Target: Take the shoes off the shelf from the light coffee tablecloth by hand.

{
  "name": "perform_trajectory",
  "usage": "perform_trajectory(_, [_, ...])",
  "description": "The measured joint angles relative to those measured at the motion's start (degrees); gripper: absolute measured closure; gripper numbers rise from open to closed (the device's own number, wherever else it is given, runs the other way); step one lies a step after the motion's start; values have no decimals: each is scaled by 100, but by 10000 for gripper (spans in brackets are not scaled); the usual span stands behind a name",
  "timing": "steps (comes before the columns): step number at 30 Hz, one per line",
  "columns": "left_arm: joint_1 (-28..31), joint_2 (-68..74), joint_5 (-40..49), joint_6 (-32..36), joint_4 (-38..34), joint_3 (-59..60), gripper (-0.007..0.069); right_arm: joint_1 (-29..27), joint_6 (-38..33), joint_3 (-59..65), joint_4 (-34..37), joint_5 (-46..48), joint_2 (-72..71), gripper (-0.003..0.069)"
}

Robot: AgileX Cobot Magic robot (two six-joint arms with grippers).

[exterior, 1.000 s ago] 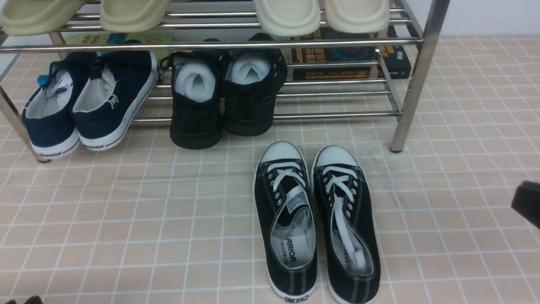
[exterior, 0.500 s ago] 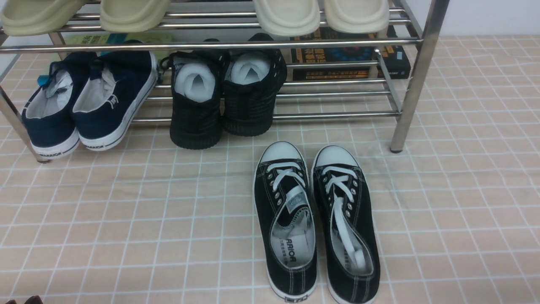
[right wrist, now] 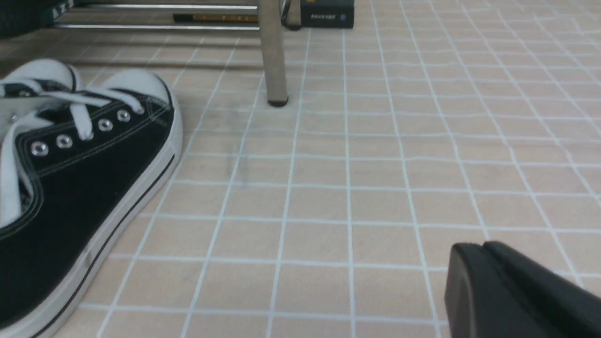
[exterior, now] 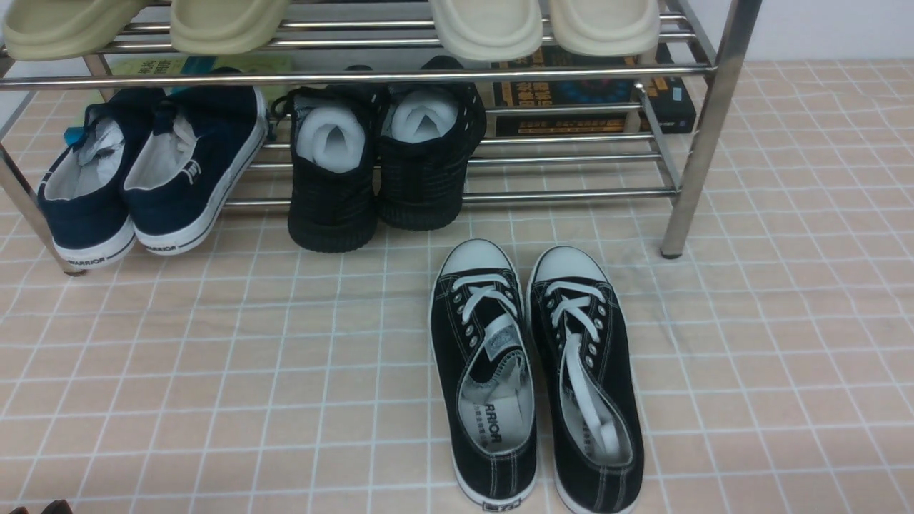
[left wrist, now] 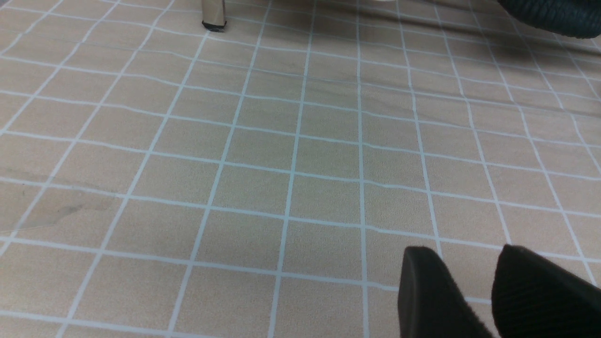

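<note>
The pair of black canvas sneakers (exterior: 532, 378) with white laces and toe caps stands side by side on the light coffee tablecloth (exterior: 214, 357), toes toward the chrome shelf (exterior: 703, 143), just in front of it. Both sneakers show in part in the right wrist view (right wrist: 70, 188). My left gripper (left wrist: 462, 251) is open and empty, low over bare cloth, far from the shoes. My right gripper (right wrist: 483, 246) is shut and empty, low over the cloth to the right of the sneakers. Neither gripper shows clearly in the front view.
On the shelf's lower tier sit navy slip-ons (exterior: 143, 171) and all-black shoes stuffed with white foam (exterior: 378, 164). Beige slippers (exterior: 485, 25) lie on the upper tier. Books (exterior: 585, 93) lie behind. A shelf leg (right wrist: 272, 56) stands near the sneakers.
The right gripper, seen at the right edge of the front view one second ago, has drawn back out of that view. The shoes have not moved.
</note>
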Motion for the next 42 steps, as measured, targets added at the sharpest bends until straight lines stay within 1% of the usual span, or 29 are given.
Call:
perform_trajectory(9, [0,0,0,0,0,0,384,6,-48,-61,40,395,0,623])
perform_trajectory(42, [0,0,0,0,0,0,384,6,-48,-59,58,408,0,582])
